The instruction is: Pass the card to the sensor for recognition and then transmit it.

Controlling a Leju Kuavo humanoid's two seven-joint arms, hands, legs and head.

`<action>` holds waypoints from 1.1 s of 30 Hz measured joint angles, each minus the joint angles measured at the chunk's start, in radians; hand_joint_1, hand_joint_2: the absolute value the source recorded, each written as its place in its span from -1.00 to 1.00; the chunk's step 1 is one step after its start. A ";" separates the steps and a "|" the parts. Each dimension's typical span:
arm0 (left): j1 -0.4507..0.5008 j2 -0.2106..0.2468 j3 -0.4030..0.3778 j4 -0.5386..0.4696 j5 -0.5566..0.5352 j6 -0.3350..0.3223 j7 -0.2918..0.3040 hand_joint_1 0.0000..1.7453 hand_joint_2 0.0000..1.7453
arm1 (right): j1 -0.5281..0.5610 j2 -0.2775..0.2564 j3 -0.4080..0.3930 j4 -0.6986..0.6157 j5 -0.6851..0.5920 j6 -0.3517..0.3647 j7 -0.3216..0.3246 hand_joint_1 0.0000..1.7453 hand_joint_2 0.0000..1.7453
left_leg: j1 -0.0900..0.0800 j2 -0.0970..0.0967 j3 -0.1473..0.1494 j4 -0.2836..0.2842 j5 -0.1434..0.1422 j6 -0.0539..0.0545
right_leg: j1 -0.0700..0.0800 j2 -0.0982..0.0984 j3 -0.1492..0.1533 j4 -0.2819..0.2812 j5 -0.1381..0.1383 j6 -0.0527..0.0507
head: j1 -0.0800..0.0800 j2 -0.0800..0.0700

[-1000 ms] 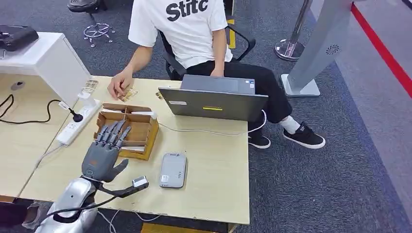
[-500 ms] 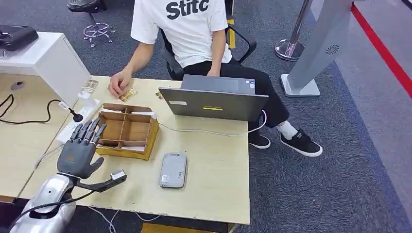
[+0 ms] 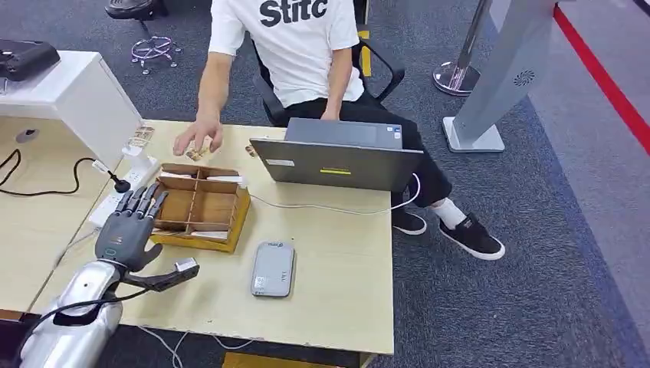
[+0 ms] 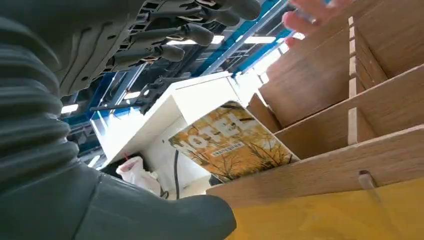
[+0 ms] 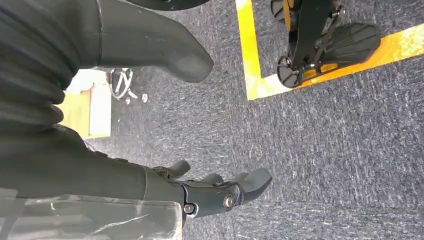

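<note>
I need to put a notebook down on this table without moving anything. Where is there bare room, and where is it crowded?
Bare tabletop lies between the grey sensor and the right edge, below the laptop and its cable. A narrower strip runs along the near edge. The far-left side is crowded: divided wooden box, power strip, the left hand, and a person's hand.

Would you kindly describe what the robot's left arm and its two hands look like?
The left arm has a shiny silver shell, with a thin black cable looped along it. The left hand is matte grey with darker, segmented fingers and a small orange mark on its back. A dark bracket with a small silver camera juts from the wrist. The right hand has a grey ribbed cover and thick grey thumb.
</note>
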 joint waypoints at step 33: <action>-0.125 -0.005 -0.003 -0.154 0.113 0.016 -0.004 0.96 1.00 | -0.003 0.000 -0.011 0.000 0.029 0.000 -0.007 -1.00 1.00 | 0.000 0.000 0.000 0.000 0.001 0.000 | 0.000 -0.001 0.001 0.000 0.001 -0.001 | 0.000 0.000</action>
